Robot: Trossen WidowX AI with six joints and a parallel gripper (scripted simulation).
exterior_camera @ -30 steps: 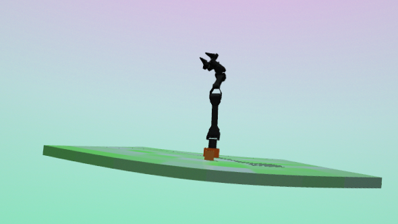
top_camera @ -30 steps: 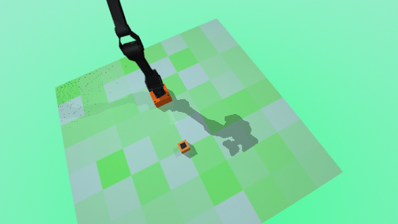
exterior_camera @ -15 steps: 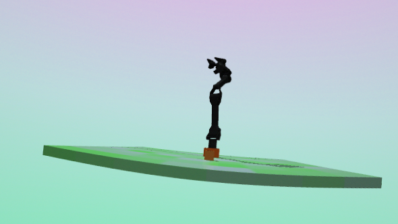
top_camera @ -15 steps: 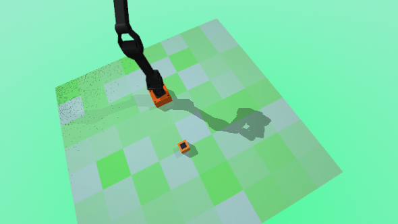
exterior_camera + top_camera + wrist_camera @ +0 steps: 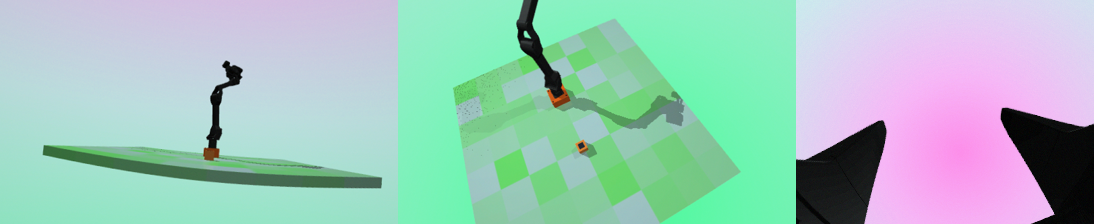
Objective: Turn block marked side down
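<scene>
The small orange block [image 5: 583, 150] [image 5: 209, 155] rests on the checkered table [image 5: 618, 182] [image 5: 189, 173]. In the top view its dark square mark [image 5: 581, 146] shows on the upper face. In the exterior view the block overlaps the arm's base and its mark cannot be made out. My gripper [image 5: 944, 119] is open, with its two black fingers wide apart and only sky between them. It is high above the table and well away from the block, beyond the top of the top view. The block is not in the wrist view.
The arm's orange base [image 5: 561, 101] [image 5: 216, 152] stands on the table behind the block in the top view. The black arm [image 5: 545, 65] [image 5: 216, 115] rises from it. The arm's shadow [image 5: 631, 122] falls across the table to the right.
</scene>
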